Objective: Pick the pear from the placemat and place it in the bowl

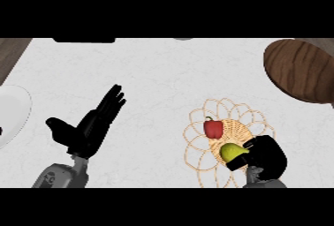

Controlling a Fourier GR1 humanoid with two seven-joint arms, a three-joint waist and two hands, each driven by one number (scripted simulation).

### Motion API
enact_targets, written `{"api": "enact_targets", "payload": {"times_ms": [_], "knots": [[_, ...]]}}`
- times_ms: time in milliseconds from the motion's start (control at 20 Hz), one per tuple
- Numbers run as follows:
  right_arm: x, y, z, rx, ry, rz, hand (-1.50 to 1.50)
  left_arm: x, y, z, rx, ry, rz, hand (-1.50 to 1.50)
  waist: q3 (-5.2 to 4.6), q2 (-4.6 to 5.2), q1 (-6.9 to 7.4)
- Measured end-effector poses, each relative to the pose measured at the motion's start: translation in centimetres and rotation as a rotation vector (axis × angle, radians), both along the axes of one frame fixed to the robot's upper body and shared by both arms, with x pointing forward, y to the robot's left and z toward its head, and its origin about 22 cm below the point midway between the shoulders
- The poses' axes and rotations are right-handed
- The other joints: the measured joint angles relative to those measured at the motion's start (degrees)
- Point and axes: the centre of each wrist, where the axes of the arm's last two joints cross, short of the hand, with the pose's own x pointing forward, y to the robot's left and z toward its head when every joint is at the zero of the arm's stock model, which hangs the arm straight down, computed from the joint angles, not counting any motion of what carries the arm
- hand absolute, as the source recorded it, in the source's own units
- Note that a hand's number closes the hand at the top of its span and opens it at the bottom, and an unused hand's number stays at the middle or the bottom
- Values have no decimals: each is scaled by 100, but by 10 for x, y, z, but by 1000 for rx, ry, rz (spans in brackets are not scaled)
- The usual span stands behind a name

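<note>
From the head view, the pear lies on the woven placemat at the lower right, just beside a red pepper. The right hand is at the pear's right side. The wooden bowl sits at the counter's far right edge, well apart from the placemat, with bare counter between them. The left hand rests open, fingers up, left of centre. A white plate shows at the left edge. No readable writing shows anywhere.
</note>
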Motion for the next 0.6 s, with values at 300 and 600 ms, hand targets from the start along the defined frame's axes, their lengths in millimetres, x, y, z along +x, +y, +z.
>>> {"api": "enact_targets", "payload": {"times_ms": [300, 600], "knots": [[4, 5, 1, -58, -2, 19, 150, 1, -1, 7, 2, 3, 0, 0, -1, -2, -5], [23, -5, 6, -120, 20, 406, 150, 3, -7, 6, -6, -3, -14, 0, 15, 41, 114]]}}
